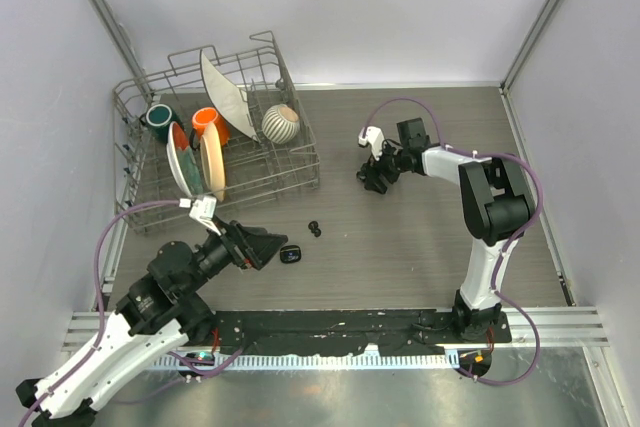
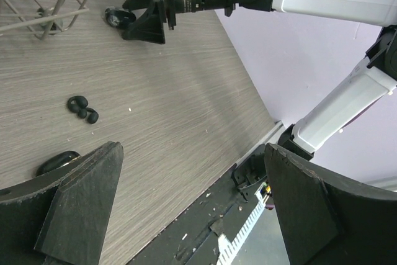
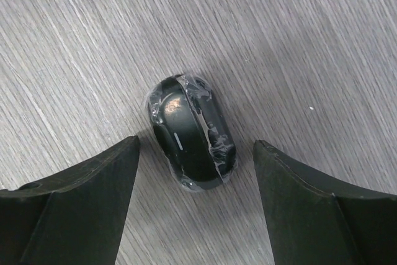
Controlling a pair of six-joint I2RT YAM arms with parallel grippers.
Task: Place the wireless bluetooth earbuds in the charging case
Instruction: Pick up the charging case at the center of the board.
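While right gripper (image 1: 374, 181) sits spread astride 1 film-wrapped charging case (image 3: 191, 131), left gripper (image 2: 192, 153) spread too; 2 earbuds (image 2: 83, 109), 2nd case (image 2: 57, 161) on table (image 1: 420, 247).

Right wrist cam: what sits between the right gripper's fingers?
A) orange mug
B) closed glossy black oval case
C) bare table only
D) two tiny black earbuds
B: the closed glossy black oval charging case lies on the wood-grain table between the right gripper's open fingers, touching neither.
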